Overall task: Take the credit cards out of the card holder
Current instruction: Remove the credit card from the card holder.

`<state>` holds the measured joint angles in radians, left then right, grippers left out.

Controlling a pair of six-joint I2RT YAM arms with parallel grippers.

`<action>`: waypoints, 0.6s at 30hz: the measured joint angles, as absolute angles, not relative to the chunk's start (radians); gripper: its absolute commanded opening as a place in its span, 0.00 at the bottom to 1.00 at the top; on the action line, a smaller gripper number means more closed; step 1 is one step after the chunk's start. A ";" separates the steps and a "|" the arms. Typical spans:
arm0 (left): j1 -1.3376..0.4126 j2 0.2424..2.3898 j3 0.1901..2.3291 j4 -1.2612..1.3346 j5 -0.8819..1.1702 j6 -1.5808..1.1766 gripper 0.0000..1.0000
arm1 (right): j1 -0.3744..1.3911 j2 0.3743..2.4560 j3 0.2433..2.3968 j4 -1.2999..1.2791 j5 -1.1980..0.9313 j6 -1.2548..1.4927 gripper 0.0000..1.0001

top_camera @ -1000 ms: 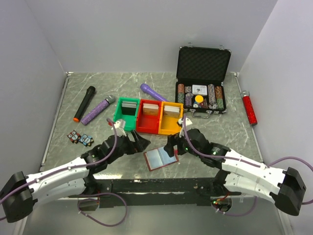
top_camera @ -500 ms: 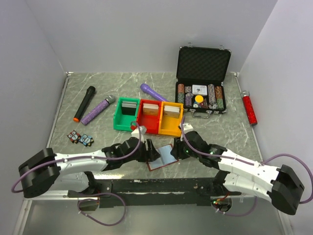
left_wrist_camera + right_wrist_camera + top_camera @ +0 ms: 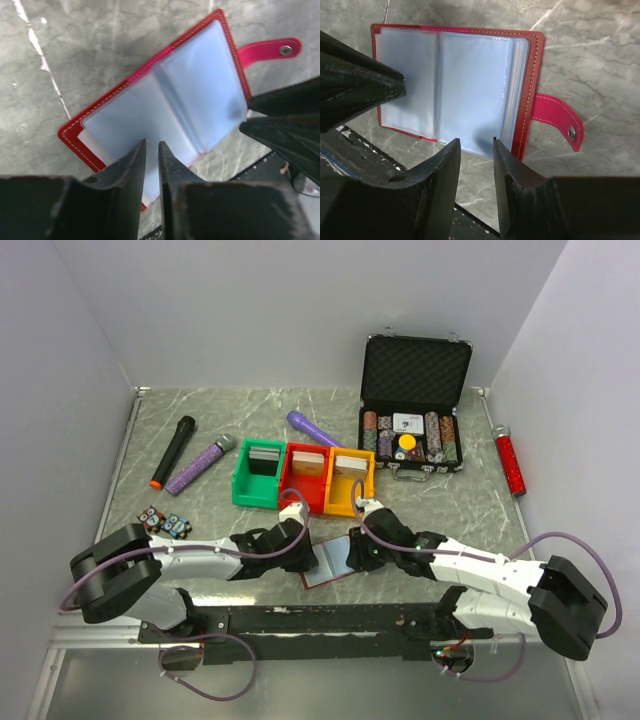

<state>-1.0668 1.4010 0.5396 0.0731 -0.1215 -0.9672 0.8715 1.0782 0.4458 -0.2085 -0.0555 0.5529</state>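
Red bin (image 3: 312,498) stands just beyond the card holder (image 3: 330,562).

Top cam sat high up behind both arms, tilted down and forward so the whole table (image 3: 470,505) fit in, arm bases along the bottom edge. Left wrist cam was right up close over the open card holder (image 3: 170,105), looking down past the left gripper (image 3: 151,145). Right wrist cam did the same from the opposite side, past the right gripper (image 3: 475,142). All three shared that card holder, and each wrist view caught the other gripper's tips.
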 measured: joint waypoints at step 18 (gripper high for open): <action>-1.067 1.394 0.533 0.044 -0.205 -0.963 0.16 | 0.873 1.219 0.493 -0.154 -0.134 0.533 0.38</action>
